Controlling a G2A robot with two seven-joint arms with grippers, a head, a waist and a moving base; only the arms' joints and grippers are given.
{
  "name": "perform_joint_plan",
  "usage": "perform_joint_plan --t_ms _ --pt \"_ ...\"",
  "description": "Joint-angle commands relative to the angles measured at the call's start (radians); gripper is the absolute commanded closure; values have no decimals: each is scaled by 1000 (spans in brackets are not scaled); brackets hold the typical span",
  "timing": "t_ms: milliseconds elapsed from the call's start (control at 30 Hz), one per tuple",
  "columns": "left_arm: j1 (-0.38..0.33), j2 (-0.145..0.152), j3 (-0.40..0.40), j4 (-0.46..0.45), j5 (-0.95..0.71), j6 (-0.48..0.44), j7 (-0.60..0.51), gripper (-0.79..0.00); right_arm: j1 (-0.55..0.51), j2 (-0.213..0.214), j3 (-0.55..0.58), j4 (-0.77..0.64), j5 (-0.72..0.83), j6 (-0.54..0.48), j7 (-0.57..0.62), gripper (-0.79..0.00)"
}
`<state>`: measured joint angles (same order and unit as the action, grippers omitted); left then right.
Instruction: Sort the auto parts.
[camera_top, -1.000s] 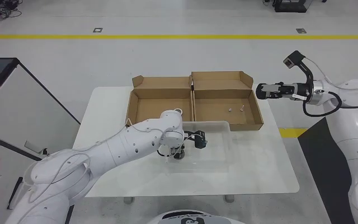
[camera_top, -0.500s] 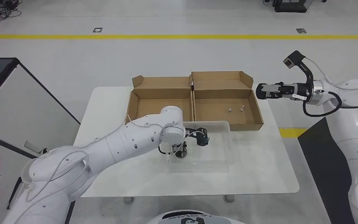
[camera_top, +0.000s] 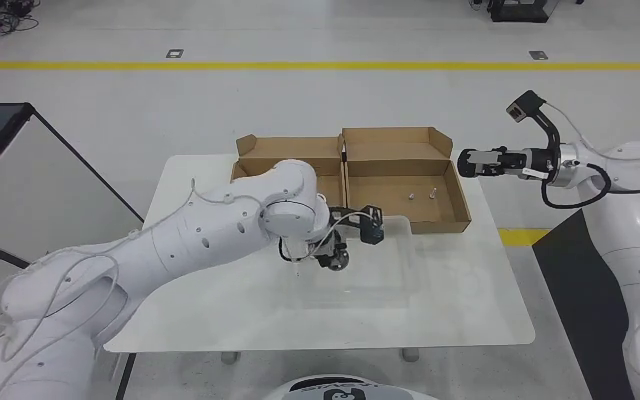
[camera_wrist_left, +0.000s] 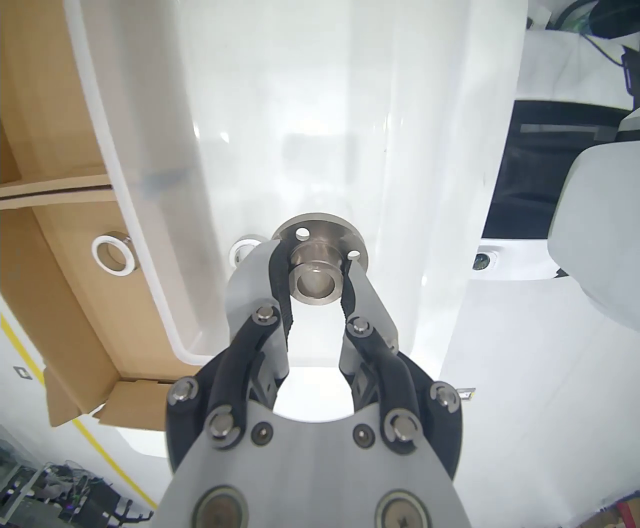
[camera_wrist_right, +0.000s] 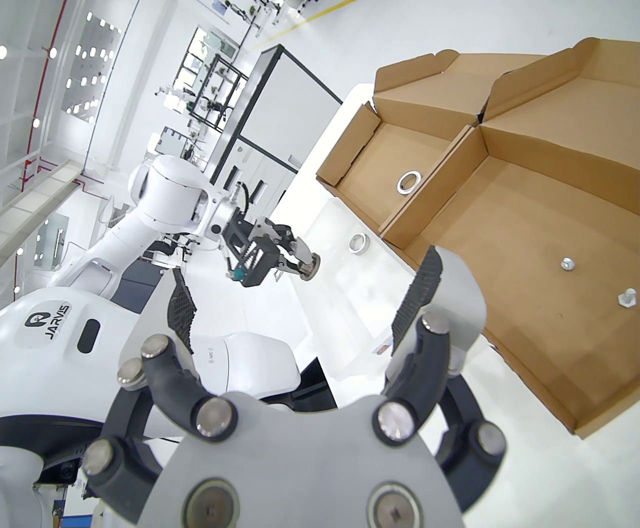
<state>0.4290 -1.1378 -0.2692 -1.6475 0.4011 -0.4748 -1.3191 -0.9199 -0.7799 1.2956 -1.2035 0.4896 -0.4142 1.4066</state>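
Checker: What has changed in the last second?

Operator: Left arm has raised its gripper (camera_wrist_left: 315, 260) over the clear bin (camera_wrist_left: 150, 210). The right arm has stayed where it was.

Checker: Please go through the scene, biggest things first.

Operator: First is the white table (camera_top: 470, 290), on which the bin stands. Behind the bin, touching its far wall, two open cardboard boxes sit side by side: the left box (camera_top: 290, 160) and the right box (camera_top: 400, 195).

Checker: And the grippers?

Operator: The left gripper hangs over the bin, and its fingers (camera_wrist_left: 280, 280) are clamped on the neck of a metal flanged bushing (camera_wrist_left: 315, 282). The flange points down to the bin floor. The right gripper (camera_top: 465, 162) is well apart from the bin, with its fingertips high over the table at the outer side of the right box. Its fingers stand apart with nothing between them.

Checker: Which small parts do you see?

Operator: One metal ring (camera_wrist_right: 358, 242) lies inside the bin, near the wall on the box side. A second ring (camera_wrist_left: 114, 253) lies just beyond that wall, in the left box. Two small bolts (camera_wrist_right: 567, 263) (camera_wrist_right: 627, 297) lie near each other in the right box, farther from the bin.
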Motion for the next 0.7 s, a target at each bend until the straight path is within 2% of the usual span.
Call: perform_joint_plan --t_ms 0,100,333,600,667 --pt "12 21 -38 -40 -7 5 18 0 0 0 0 0 0 0 0 -785" --pt "42 52 -104 -87 -39 -5 67 0 0 0 0 0 0 0 0 -785" --pt "134 117 -245 -136 -98 -102 190 0 0 0 0 0 0 0 0 -785" --pt "139 120 -250 -138 -97 -109 192 0 0 0 0 0 0 0 0 -785" --pt "162 120 -257 -126 -128 -107 243 0 0 0 0 0 0 0 0 -785"
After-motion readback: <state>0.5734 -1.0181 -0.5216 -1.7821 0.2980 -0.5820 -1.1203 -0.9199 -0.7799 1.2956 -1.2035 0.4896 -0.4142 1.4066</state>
